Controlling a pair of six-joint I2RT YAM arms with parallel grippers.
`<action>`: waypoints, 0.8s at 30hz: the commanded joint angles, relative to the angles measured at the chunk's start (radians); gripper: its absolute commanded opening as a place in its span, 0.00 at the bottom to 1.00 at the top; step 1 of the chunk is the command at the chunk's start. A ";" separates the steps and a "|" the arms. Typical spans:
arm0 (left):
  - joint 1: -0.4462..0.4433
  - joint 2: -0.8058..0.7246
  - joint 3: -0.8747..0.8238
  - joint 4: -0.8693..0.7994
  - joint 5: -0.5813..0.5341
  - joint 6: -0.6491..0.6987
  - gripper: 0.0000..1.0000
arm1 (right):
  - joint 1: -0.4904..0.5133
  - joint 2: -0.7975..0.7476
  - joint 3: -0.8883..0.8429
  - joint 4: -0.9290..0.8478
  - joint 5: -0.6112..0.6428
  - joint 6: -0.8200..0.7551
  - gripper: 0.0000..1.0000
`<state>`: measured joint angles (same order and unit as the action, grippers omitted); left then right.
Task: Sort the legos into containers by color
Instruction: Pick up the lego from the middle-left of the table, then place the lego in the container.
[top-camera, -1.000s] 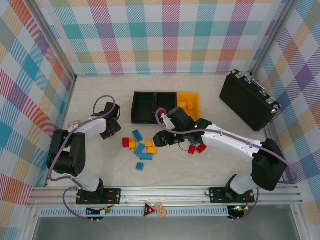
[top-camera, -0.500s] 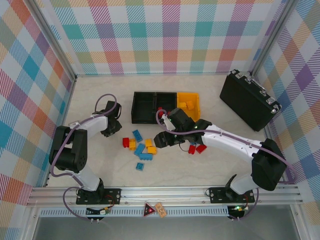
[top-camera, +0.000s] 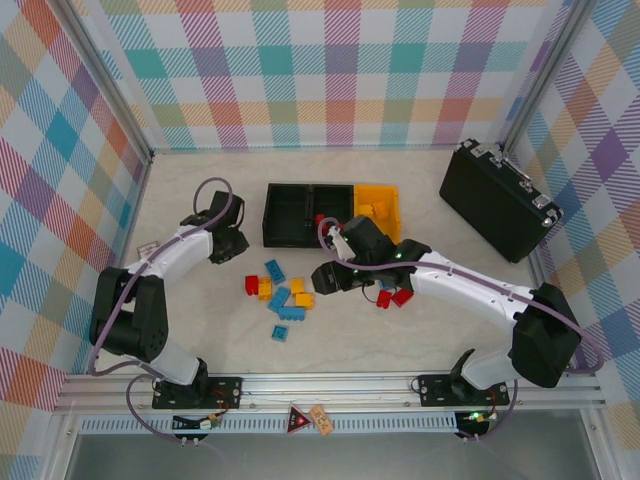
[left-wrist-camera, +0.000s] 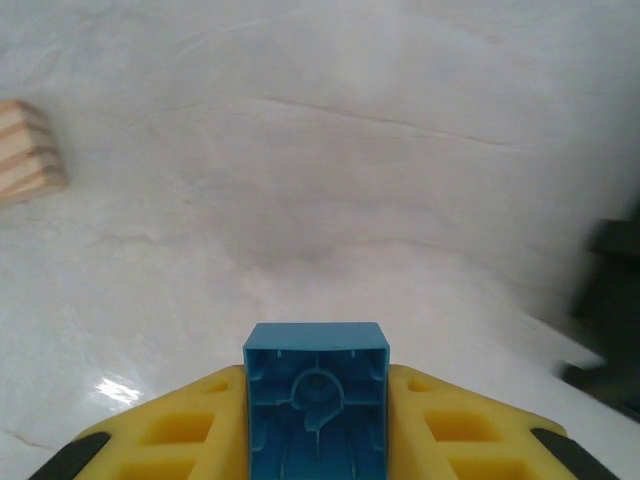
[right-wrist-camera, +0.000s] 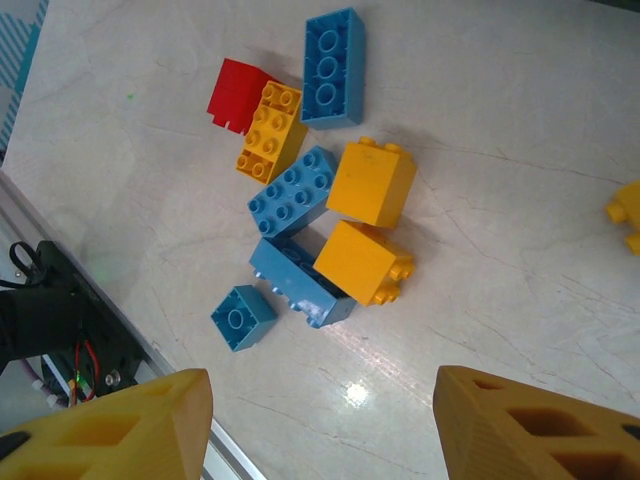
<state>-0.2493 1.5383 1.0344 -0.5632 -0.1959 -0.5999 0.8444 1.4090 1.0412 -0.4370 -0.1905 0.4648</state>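
My left gripper is shut on a small blue lego, whose hollow underside faces the camera above bare table. In the top view that gripper hangs left of the containers: two black bins and a yellow-orange bin holding yellow bricks. My right gripper stands open above a heap of loose legos: blue, red, yellow and a small blue one. From the top it sits just right of that heap.
Two red bricks lie under the right forearm. A large black case stands at the far right. A small tan block lies near the left wall. The table's front rail runs along the near edge.
My left gripper has shut on the blue lego and shifted toward the far side of the table. The right gripper has barely moved.
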 joint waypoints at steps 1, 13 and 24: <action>-0.054 -0.040 0.071 -0.048 0.041 0.026 0.32 | -0.019 -0.025 -0.018 -0.009 0.009 0.020 0.60; -0.210 0.163 0.352 -0.069 0.031 0.030 0.32 | -0.030 -0.069 -0.056 -0.016 0.032 0.046 0.60; -0.224 0.383 0.527 -0.096 0.017 0.060 0.33 | -0.047 -0.106 -0.070 -0.040 0.053 0.038 0.60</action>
<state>-0.4690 1.9026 1.5154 -0.6212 -0.1669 -0.5625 0.8043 1.3266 0.9863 -0.4576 -0.1490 0.4969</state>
